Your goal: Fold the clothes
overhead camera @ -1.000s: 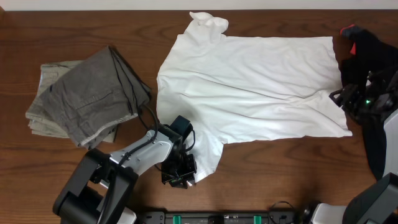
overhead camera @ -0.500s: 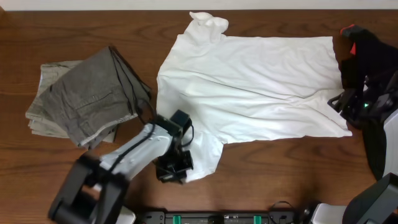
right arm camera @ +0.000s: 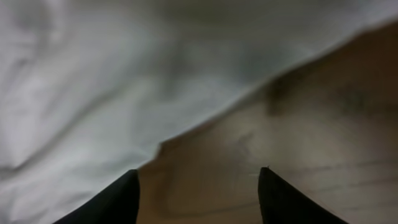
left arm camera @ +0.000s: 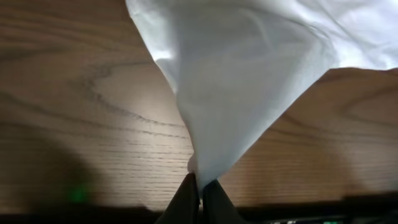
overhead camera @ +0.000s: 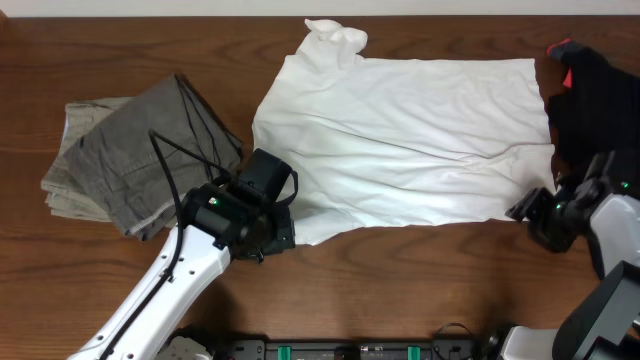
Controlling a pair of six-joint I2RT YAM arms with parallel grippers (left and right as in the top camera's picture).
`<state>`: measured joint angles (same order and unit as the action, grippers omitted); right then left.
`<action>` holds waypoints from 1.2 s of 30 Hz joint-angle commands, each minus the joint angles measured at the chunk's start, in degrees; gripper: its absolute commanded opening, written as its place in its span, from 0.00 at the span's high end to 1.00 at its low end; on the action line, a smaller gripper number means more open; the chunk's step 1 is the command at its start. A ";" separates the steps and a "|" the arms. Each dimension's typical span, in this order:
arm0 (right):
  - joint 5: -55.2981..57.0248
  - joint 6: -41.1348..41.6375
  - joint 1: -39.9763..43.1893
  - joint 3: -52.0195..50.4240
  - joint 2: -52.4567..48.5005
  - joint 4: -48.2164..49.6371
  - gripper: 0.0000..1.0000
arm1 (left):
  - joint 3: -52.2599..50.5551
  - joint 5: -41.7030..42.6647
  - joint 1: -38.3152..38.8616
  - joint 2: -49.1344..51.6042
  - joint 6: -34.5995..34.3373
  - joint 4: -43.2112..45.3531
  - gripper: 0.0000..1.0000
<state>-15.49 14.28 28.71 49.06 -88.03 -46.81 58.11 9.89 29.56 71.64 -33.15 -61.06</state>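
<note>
L gripper (left arm camera: 200,185) pinching T-shirt (overhead camera: 410,140) | R gripper (right arm camera: 198,180) agape over table (right arm camera: 323,130)

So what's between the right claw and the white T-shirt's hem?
Only bare wooden table. The right wrist view shows the open right claw short of the white T-shirt hem, with nothing but wood in between.

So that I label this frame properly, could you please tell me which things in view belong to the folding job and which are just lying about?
Job: white T-shirt, pinched by the shut left gripper; grey-khaki trousers; black garment; open right gripper.
Just lying about: wooden table; black rail at its front edge.
</note>
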 commanded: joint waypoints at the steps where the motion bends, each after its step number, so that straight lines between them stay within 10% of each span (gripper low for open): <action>1: 5.09 4.11 0.50 -3.72 -0.28 3.28 0.37 | 0.31 -2.01 -0.24 0.07 0.55 -0.17 0.94; 10: 5.60 9.25 0.52 -11.56 -0.28 19.04 0.38 | 0.31 -2.01 -0.24 0.04 0.57 -0.28 0.94; 22: 4.94 6.64 0.55 -11.43 1.05 19.82 0.99 | 0.35 -2.03 -0.26 -0.13 1.62 -2.36 0.94; 30: 6.99 4.76 0.52 -5.51 9.70 7.54 0.98 | 5.35 -7.19 -0.26 -4.15 1.64 -7.08 0.94; 36: 10.16 6.08 0.59 -6.62 9.27 6.78 0.67 | 6.16 -7.98 -0.24 -5.64 1.62 -6.99 0.94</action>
<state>-7.68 20.14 28.86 43.03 -77.38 -39.79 63.48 4.12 29.56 66.06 -32.49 -67.53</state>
